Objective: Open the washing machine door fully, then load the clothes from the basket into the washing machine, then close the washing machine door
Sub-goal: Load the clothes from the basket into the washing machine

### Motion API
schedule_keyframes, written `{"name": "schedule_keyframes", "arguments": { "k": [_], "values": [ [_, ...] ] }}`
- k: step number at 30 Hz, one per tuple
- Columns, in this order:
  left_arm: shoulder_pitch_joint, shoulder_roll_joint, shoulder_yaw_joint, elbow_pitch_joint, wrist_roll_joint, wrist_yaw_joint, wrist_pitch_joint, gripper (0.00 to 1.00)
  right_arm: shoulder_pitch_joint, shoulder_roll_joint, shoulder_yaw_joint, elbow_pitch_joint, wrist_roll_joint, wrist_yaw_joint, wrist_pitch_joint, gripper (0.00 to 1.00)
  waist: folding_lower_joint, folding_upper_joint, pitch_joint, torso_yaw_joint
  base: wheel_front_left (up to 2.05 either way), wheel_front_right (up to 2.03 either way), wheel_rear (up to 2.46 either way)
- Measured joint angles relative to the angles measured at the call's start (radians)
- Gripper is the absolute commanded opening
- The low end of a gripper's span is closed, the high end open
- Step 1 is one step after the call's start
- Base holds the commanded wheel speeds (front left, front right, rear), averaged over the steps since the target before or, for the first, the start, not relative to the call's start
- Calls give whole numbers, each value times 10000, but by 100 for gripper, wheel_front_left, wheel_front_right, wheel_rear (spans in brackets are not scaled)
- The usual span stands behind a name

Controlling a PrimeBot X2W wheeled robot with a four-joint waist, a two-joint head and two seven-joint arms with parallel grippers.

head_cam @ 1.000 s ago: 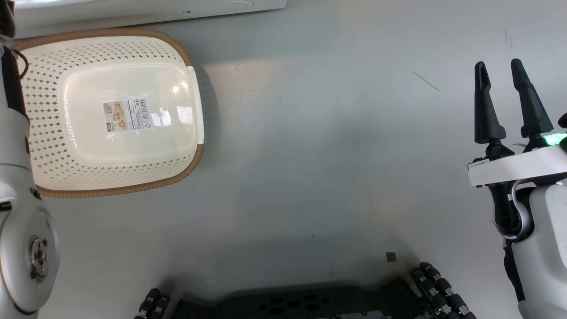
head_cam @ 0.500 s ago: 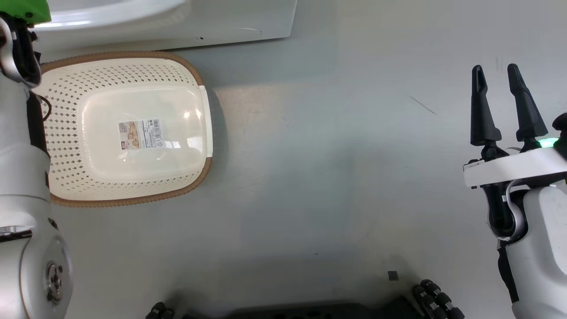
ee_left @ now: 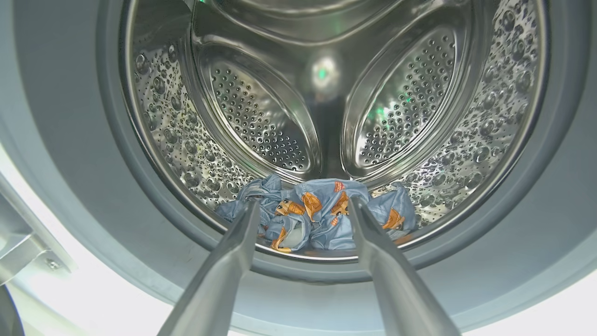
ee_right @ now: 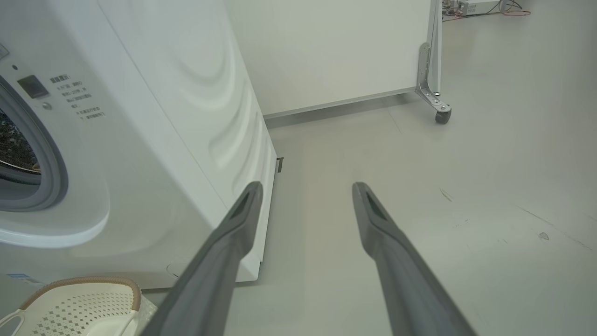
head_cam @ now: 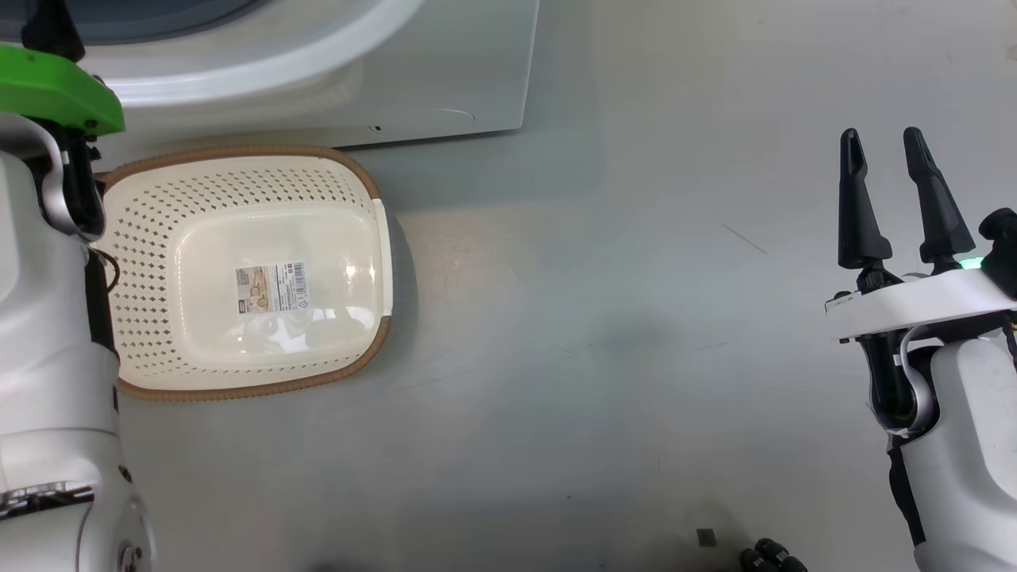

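The white washing machine (head_cam: 445, 71) stands at the top left of the head view, and its steel drum (ee_left: 261, 116) faces the left wrist camera. The light-blue clothes (ee_left: 326, 210) with orange figures lie bunched at the drum's bottom front. My left gripper (ee_left: 303, 203) is open at the drum mouth, its fingers (ee_left: 224, 270) pointing at the clothes without touching them. The cream basket (head_cam: 159, 238) sits on the floor before the machine, with a barcode sticker on its bare bottom. My right gripper (head_cam: 882, 135) hangs open over bare floor far to the right. The washing machine door is open, just showing with its hinge at the left edge of the left wrist view.
Grey floor (head_cam: 604, 334) stretches between the basket and my right arm. In the right wrist view the machine's side panel (ee_right: 196, 116) is at the left, the basket's rim (ee_right: 84, 282) at the bottom left, and a white wheeled panel (ee_right: 326, 51) stands behind.
The head camera has tilted up: basket and floor slid down the picture and the washer's front came into view. Both grippers stay open.
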Motion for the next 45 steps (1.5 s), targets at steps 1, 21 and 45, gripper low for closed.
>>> {"name": "schedule_keyframes", "arguments": {
  "k": [1,21,45],
  "values": [
    [196,-42,81,-150,-2,-4,4,100,1,-2,19,31,-48,0,0,100,0,0,-108,2,0,0,0],
    [3800,-639,481,-2788,322,-86,12,100,984,98,-92,345,-163,0,0,100,0,0,-2220,34,0,0,0],
    [7280,-924,491,-5039,731,-84,12,100,1632,144,-19,196,-405,0,0,100,-1,0,-3491,36,0,0,0]
  ]
}}
